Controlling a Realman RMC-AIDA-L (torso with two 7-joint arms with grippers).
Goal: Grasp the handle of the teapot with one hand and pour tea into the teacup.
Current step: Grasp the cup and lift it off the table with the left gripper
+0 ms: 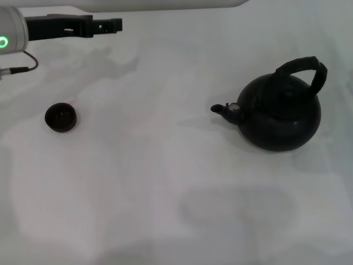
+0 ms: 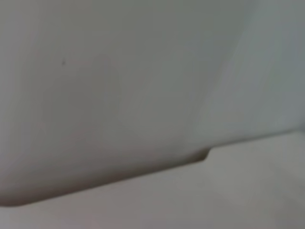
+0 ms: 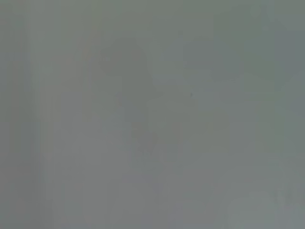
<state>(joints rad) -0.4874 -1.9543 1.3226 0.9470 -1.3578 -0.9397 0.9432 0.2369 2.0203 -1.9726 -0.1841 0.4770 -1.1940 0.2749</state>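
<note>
Head view: I see the teapot [image 1: 281, 116] standing upright on the white tabletop [image 1: 165, 182], on the right side of the work area. Its spout [image 1: 226, 109] points toward the robot's left, and a silvery spot is visible near the spout's base. The handle [image 1: 303, 69] arches over the top of the pot and nothing touches it.

The teacup [image 1: 60, 117] stands on the tabletop on the left side, well apart from the teapot, mouth up, with a dark inside (I cannot tell whether it holds any liquid).

The left end effector [image 1: 113, 25] is at the far left edge of the work area, held above the tabletop and beyond the teacup, its black body extending horizontally toward the right. A green light [image 1: 3, 42] glows on its silver-grey wrist, and a thin cable [image 1: 25, 67] hangs beneath. It holds nothing; whether its fingers are spread or closed I cannot tell from this angle.

The right end effector does not appear in the head view.

Left wrist view: I see only pale surfaces and a dark edge line [image 2: 202, 156]; no task item can be identified there.

Right wrist view: a uniform grey field, nothing identifiable.
</note>
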